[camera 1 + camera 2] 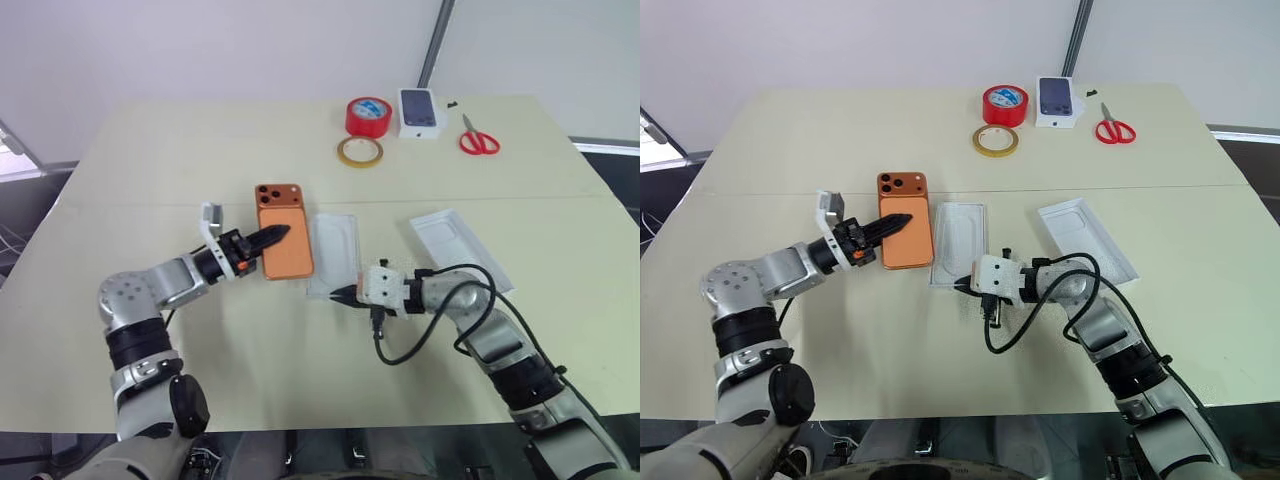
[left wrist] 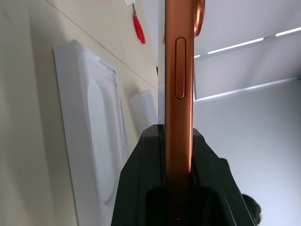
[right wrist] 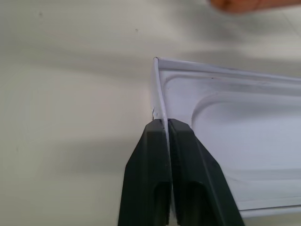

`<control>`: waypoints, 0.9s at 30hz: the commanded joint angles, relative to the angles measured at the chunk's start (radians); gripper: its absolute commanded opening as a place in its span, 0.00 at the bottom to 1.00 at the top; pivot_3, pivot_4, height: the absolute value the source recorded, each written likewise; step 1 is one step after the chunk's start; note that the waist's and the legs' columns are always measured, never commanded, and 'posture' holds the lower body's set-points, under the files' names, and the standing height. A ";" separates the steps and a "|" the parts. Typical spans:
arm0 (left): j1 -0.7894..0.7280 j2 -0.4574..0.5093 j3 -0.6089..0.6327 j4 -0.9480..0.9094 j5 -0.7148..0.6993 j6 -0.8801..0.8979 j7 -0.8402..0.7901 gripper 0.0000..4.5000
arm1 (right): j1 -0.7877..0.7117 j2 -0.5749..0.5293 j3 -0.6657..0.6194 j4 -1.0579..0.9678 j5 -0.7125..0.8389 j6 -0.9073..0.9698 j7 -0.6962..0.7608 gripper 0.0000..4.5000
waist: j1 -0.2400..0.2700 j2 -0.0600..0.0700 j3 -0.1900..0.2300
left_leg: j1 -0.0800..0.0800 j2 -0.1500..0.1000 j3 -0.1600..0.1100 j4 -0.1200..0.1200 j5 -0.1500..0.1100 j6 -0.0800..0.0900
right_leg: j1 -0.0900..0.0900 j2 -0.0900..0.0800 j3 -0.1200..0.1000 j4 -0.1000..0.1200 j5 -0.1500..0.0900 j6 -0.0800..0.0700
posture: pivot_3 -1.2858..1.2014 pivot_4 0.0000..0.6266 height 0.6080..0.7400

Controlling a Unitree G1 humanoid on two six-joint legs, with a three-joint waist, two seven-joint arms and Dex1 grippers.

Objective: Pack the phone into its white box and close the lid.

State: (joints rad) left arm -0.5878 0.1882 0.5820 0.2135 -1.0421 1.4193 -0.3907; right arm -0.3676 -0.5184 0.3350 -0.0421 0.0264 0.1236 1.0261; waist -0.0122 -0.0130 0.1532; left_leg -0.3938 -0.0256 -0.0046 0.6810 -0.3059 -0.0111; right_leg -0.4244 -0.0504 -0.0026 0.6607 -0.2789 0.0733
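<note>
Step in hand, as I read it: loading the phone into the box. Both arms are engaged at the middle of the surface [image 1: 150, 170].

The white box [image 1: 336, 252] lies open just beside the phone, on its right-arm side. The lid [image 1: 462, 245] lies well apart on the robot's right, hollow side up.

The phone [image 1: 283, 238] is camera cluster toward the far edge, back side up. Left claw [image 1: 268, 238] is clamped on the phone's left long edge; the left wrist view shows the copper edge squeezed between the black fingers [image 2: 141, 188].

Right claw [image 3: 165, 126] is pinched shut on the box's thin side wall near a corner, holding it steady.

Next move likely calls for carrying the phone across over the tray, lining up the long edges, then lowering it flat. The right claw sits on the wall; it may need to let go before the phone seats.

Clutter sits far back, out of the way: white carton [image 1: 420, 112] with a phone picture, red tape roll [image 1: 367, 117], yellow tape roll [image 1: 359, 151], red scissors [image 1: 478, 138].
</note>
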 commanded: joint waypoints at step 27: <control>-0.093 -0.072 -0.262 0.165 0.105 -0.185 -0.101 0.72 | 0.071 -0.213 -0.287 -0.053 0.180 0.138 -0.041 1.00 | 0.023 -0.001 0.000 | -0.001 0.000 0.000 0.000 0.000 0.001 | 0.000 0.001 0.000 -0.002 0.000 0.000 | 0.52 0.24 1.00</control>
State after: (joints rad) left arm -0.6549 0.1120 0.3274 0.3914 -0.9397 1.2477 -0.4803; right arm -0.2918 -0.7385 0.0546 -0.0744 0.2065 0.2780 0.9945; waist 0.0105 -0.0135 0.1535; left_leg -0.3944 -0.0255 -0.0043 0.6817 -0.3061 -0.0103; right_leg -0.4238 -0.0498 -0.0025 0.6590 -0.2789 0.0733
